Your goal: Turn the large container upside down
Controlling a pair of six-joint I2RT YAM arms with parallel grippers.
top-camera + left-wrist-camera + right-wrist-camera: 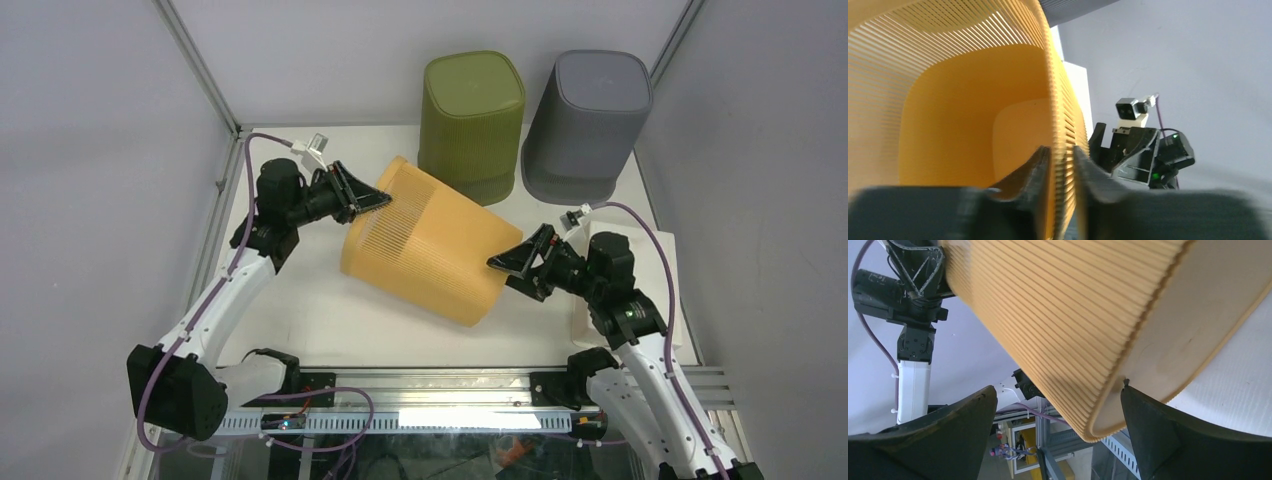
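The large yellow ribbed container (428,243) lies tilted on its side at the table's middle, its open mouth toward the left and its flat base toward the right. My left gripper (372,196) is opening at its rim, one finger inside the wall and one outside (1062,172). The hollow inside of the container (948,115) fills the left half of the left wrist view. My right gripper (512,262) is open at the base end, one fingertip (1128,390) touching the container's flat base (1193,335), the other finger (968,410) apart from the ribbed wall.
An olive-green container (472,122) and a grey container (588,122) stand upside down at the back of the table. A white pad (668,262) lies at the right edge. Frame posts rise at the back corners.
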